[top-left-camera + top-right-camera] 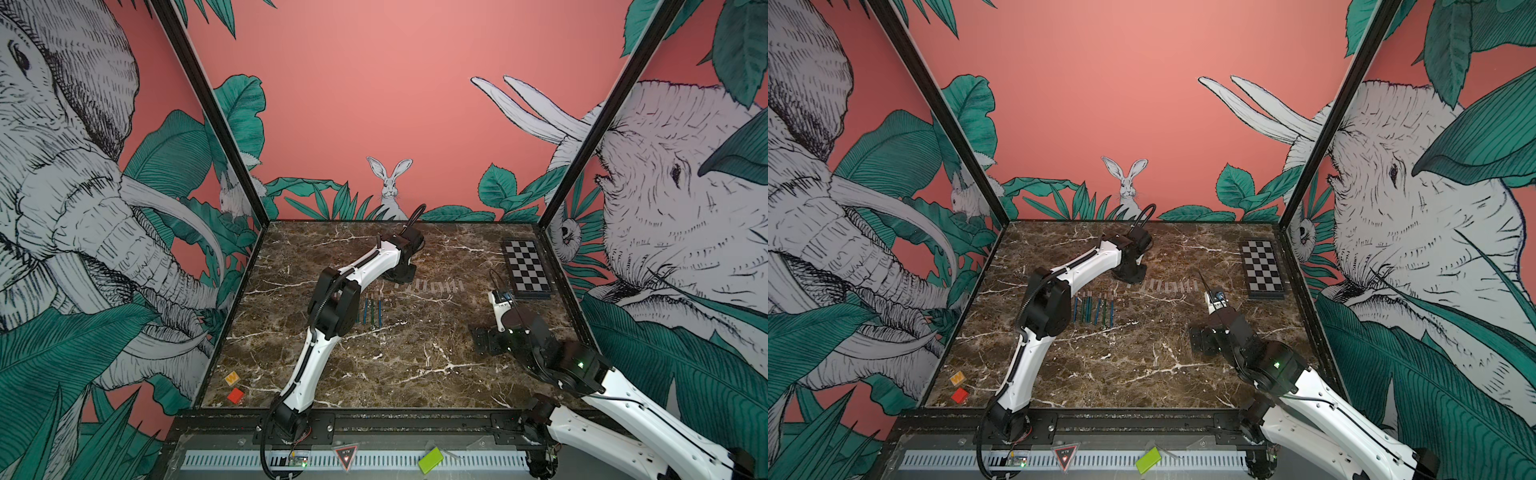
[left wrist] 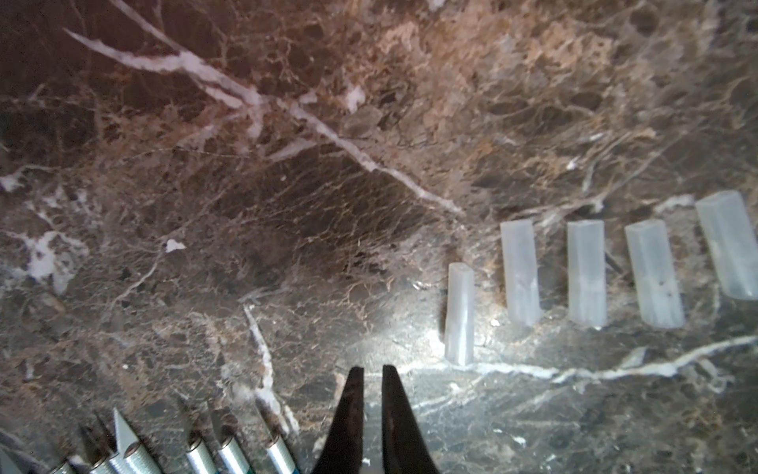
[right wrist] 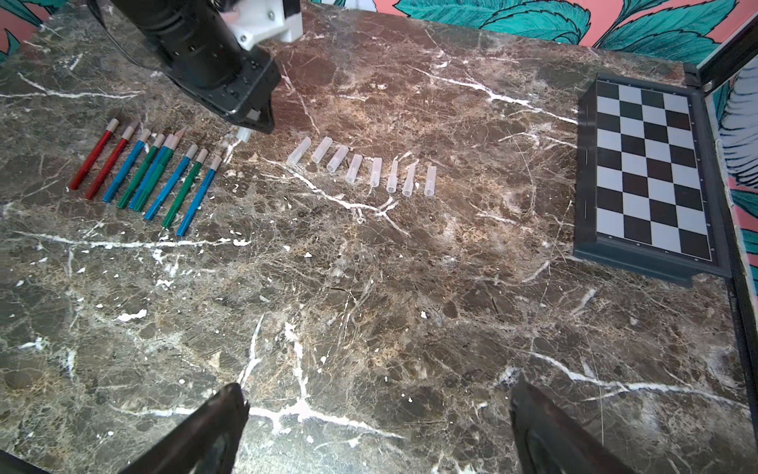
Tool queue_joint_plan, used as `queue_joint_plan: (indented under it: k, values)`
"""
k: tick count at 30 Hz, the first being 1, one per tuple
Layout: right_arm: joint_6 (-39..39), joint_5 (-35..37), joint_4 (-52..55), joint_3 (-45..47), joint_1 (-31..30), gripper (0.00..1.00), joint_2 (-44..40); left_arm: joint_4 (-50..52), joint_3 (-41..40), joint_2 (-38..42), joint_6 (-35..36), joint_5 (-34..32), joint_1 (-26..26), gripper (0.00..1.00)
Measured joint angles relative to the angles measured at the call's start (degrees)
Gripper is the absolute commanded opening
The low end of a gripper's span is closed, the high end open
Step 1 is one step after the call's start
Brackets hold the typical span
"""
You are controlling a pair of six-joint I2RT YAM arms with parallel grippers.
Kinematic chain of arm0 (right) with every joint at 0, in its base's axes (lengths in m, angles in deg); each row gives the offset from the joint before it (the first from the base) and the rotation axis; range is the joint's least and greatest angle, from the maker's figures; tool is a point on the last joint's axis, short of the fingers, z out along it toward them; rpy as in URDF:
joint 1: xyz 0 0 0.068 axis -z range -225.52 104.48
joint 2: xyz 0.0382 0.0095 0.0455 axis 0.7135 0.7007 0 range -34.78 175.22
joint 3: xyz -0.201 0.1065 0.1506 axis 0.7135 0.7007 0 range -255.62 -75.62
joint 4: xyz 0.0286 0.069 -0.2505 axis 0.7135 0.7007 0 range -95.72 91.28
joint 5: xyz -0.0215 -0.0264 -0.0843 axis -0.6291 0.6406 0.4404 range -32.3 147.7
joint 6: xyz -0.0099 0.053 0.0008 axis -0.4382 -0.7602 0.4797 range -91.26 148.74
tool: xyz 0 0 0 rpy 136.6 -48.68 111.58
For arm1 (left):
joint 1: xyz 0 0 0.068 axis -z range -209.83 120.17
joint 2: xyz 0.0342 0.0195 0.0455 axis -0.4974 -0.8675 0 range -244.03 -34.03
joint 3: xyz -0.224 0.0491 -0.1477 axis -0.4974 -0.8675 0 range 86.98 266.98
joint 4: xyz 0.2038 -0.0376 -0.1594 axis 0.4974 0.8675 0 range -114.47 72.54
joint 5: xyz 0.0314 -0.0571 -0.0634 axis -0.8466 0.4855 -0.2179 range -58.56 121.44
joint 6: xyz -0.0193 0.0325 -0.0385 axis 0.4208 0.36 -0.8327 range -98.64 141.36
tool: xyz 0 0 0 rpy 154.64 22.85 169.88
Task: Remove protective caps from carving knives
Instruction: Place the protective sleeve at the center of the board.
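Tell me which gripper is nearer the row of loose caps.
Left. The left gripper, shut, sits beside one end of the caps; the right gripper hangs open, well back from them toward the robot's side.

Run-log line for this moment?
left gripper shut on a cap, between knives and caps | right gripper open, empty | other caps rowed on table, off knives

On the marble table (image 3: 369,307) lie carving knives (image 3: 152,175), loose protective caps (image 3: 355,168) and a checkerboard (image 3: 652,172).
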Motion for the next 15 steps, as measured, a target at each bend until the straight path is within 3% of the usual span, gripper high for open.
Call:
queue_joint_plan:
  k: [15]
  values:
    - [0.0,-1.66,0.0,0.42,0.0,0.99,-0.28,1.05,5.05,-5.81,-4.07,0.79,0.35,0.02]
